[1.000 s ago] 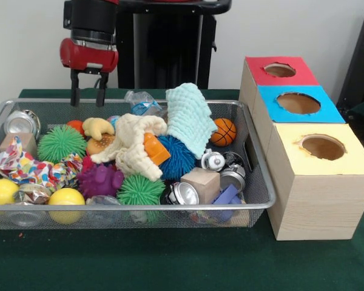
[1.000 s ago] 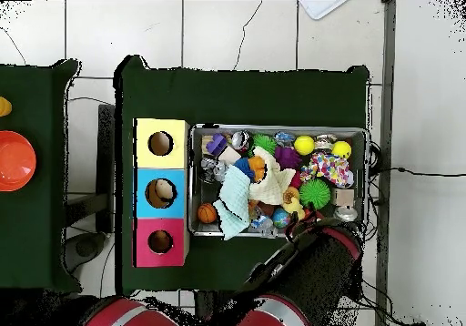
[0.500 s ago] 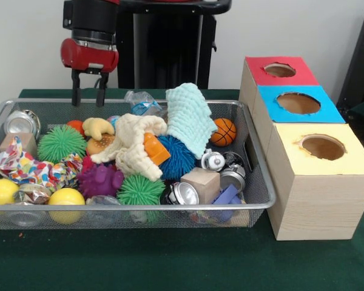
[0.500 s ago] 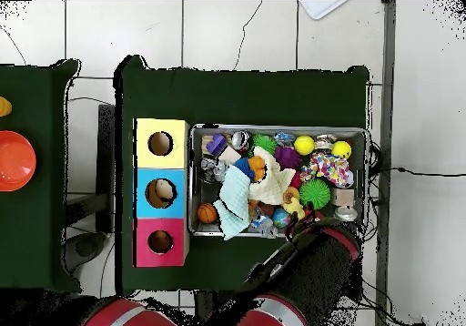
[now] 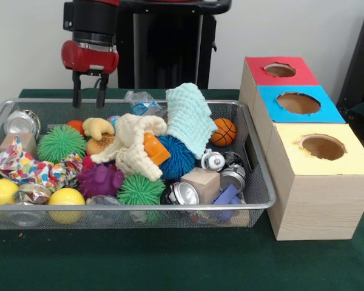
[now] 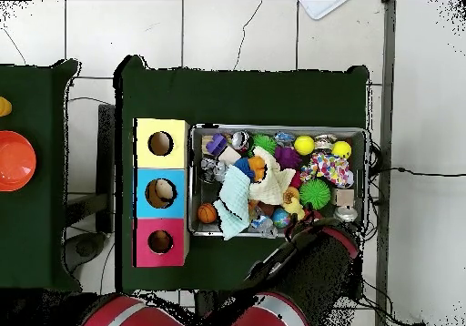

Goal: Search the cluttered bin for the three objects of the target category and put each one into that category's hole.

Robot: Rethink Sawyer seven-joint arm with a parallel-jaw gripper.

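At the same height as a second ago, the hand is held above the far rim of the wire bin, its two fingers a narrow gap apart and gripping nothing. Open air is seen around the hand above the bin's rim. Inside the bin, a croissant lies just below the hand, beside a small burger. The bin's inside is crowded edge to edge. Beside the bin, on the green bench, stands a box with red, blue and yellow holes.

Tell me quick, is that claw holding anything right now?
Gripper: open and empty, fingers apart, above the far edge of the bin.
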